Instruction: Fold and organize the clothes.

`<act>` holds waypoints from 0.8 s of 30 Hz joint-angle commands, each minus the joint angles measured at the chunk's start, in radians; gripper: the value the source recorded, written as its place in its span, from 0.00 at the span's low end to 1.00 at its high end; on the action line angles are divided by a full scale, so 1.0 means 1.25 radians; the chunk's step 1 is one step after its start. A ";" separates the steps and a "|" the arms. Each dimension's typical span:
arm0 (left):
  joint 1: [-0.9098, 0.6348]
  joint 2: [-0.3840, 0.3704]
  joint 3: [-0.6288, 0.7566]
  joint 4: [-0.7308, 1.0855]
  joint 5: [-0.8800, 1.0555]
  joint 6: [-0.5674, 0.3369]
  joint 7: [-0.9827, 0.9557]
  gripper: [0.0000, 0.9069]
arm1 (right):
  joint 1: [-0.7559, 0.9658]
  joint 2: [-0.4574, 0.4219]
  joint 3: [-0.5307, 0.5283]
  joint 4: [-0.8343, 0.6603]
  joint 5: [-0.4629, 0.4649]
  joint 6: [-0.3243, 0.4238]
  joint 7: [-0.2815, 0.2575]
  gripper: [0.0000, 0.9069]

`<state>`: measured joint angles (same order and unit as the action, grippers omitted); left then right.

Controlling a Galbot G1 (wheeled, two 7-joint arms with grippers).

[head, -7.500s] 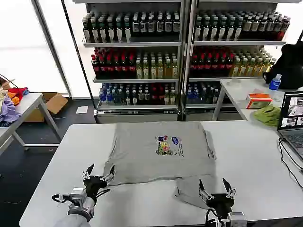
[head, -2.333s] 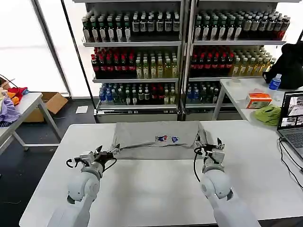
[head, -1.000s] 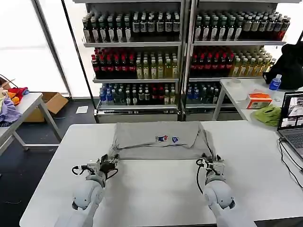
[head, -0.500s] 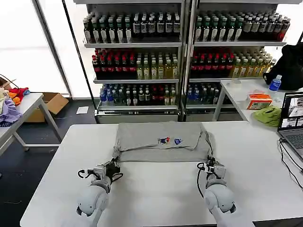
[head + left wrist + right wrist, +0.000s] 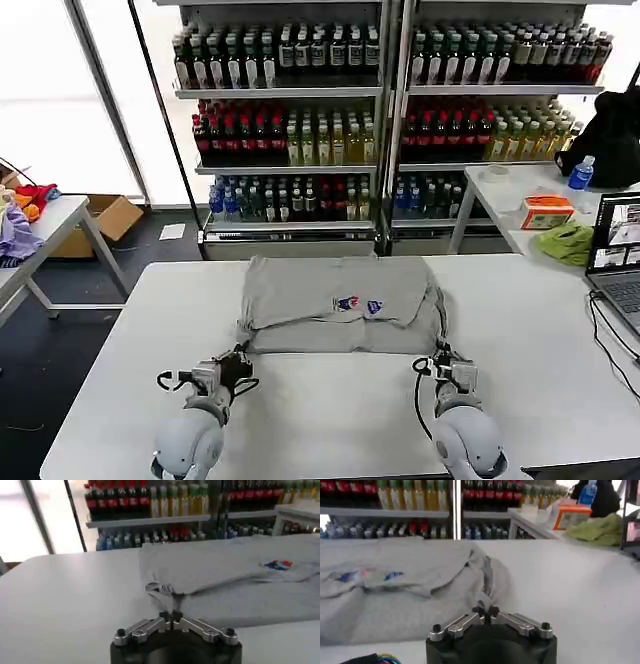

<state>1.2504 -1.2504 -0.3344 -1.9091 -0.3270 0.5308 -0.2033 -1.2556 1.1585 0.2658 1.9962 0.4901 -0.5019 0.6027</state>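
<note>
**On a white table, two grippers pinch the near corners of a folded grey shirt**

On the white table (image 5: 560, 340) in front of the robot lies a light grey short-sleeved shirt (image 5: 340, 305), folded over itself into a wide band toward the far middle of the tabletop. A small multicoloured chest print (image 5: 357, 303) faces up on the top layer.

The left gripper (image 5: 238, 355) sits low at the shirt's near left corner. In the left wrist view its fingers (image 5: 164, 616) are pressed together, with a bunched fold of grey fabric caught between the tips. The right gripper (image 5: 446, 357) sits at the near right corner. In the right wrist view its fingers (image 5: 481, 613) are likewise drawn together on a small ridge of the cloth's edge. Both arms reach forward from the near edge of the table, well apart from each other, with bare tabletop between them.

Behind the table stand shelves of bottled drinks (image 5: 290, 130). To the right, on a second table, rest a lime-green cloth (image 5: 566, 243), an orange box (image 5: 547, 212) and a blue-capped bottle (image 5: 581, 174). A laptop (image 5: 618, 262) sits at the right edge of the main table.
</note>
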 commanded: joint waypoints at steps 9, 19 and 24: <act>0.360 -0.023 -0.170 -0.245 0.007 -0.053 0.026 0.00 | -0.264 -0.016 0.004 0.149 -0.090 0.048 0.005 0.00; 0.397 -0.041 -0.142 -0.214 0.048 -0.071 0.029 0.00 | -0.322 -0.027 0.014 0.083 -0.122 0.117 -0.014 0.49; 0.401 -0.056 -0.135 -0.243 0.065 -0.069 0.026 1.00 | -0.337 -0.034 0.038 0.098 -0.124 0.130 -0.020 1.00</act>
<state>1.6694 -1.3014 -0.4877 -2.1624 -0.2768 0.4516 -0.1705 -1.6056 1.1196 0.2906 2.1151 0.3613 -0.3830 0.5842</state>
